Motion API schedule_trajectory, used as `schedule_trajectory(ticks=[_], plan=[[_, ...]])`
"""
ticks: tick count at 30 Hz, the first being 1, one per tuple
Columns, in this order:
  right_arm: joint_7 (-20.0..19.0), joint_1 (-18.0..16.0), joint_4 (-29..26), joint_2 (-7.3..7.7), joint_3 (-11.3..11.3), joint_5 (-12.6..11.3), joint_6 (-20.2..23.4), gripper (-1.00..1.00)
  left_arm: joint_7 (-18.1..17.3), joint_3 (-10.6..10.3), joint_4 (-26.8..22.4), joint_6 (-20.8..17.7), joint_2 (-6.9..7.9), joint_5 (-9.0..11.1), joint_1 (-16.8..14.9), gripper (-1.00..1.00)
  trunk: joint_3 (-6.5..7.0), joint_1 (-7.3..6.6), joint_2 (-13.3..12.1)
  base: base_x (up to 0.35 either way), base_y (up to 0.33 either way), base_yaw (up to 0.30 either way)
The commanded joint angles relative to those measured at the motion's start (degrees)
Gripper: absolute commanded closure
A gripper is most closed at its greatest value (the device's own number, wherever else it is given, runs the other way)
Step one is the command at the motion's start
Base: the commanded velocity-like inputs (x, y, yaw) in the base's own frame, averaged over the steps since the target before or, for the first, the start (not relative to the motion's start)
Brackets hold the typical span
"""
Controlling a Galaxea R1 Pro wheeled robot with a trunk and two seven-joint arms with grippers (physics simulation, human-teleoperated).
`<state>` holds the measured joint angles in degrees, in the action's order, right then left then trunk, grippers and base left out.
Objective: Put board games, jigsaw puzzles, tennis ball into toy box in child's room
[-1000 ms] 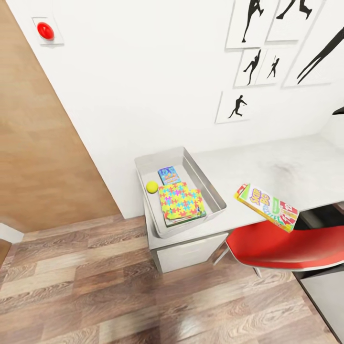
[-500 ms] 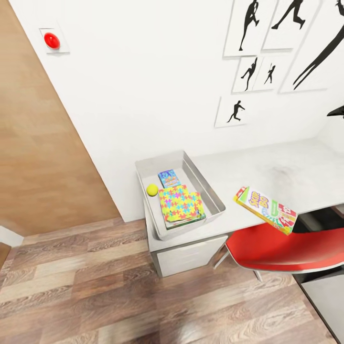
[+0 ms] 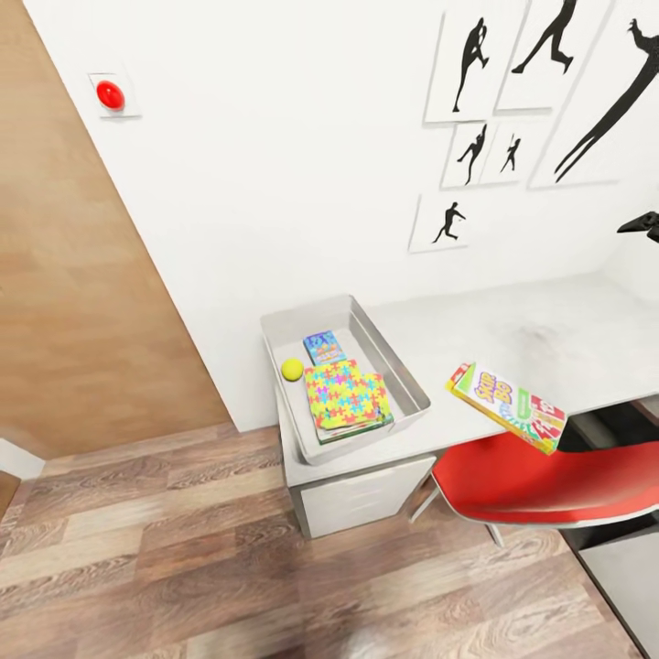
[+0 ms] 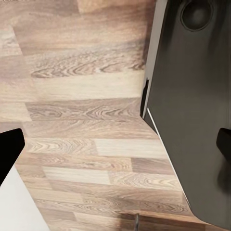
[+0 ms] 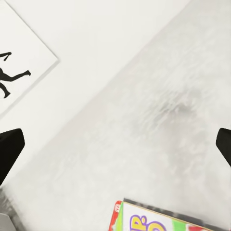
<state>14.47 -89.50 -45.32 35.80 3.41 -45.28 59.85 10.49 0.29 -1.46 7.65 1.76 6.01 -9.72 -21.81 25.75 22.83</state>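
The light grey toy box (image 3: 408, 370) stands at the left end of the table (image 3: 549, 329). Inside it lie a bright jigsaw puzzle (image 3: 345, 394), the tennis ball (image 3: 292, 369) and a blue board game (image 3: 324, 347). A green edge shows under the puzzle. A green-red-yellow board game (image 3: 506, 407) sits tilted at the table's front edge, its right end over a red chair; its corner (image 5: 159, 219) also shows in the right wrist view. My right gripper (image 5: 115, 149) is open above the table top. My left gripper (image 4: 115, 149) is open over the wood floor.
A red chair (image 3: 549, 480) is tucked under the table at the right. White drawer fronts (image 3: 361, 499) sit below the toy box. Black silhouette pictures (image 3: 448, 222) hang on the white wall. A wooden panel (image 3: 73, 302) stands at the left, and plank floor (image 3: 183, 567) lies in front.
The whole head view has shifted slightly, so the camera has moved. The toy box, its contents and the board game at the table's edge keep their places.
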Motion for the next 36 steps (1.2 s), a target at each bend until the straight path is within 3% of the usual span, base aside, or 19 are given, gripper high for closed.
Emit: schedule_trajectory(ticks=[1, 36], plan=[[0.6, 0.0, 0.0, 0.00, 0.0, -0.6, 0.2, -1.00, 0.0, 0.0, 0.0, 0.3, -0.01, 0.6, 0.0, -1.00, 0.01, 0.03, 0.1, 0.000, 0.000, 0.000], [0.6, 2.8, -2.5, 0.04, 0.0, -0.7, 0.2, -1.00, 0.0, 0.0, 0.0, 0.3, -0.01, 0.6, 0.0, -1.00, 3.35, 0.03, 0.1, 0.000, 0.000, 0.000]])
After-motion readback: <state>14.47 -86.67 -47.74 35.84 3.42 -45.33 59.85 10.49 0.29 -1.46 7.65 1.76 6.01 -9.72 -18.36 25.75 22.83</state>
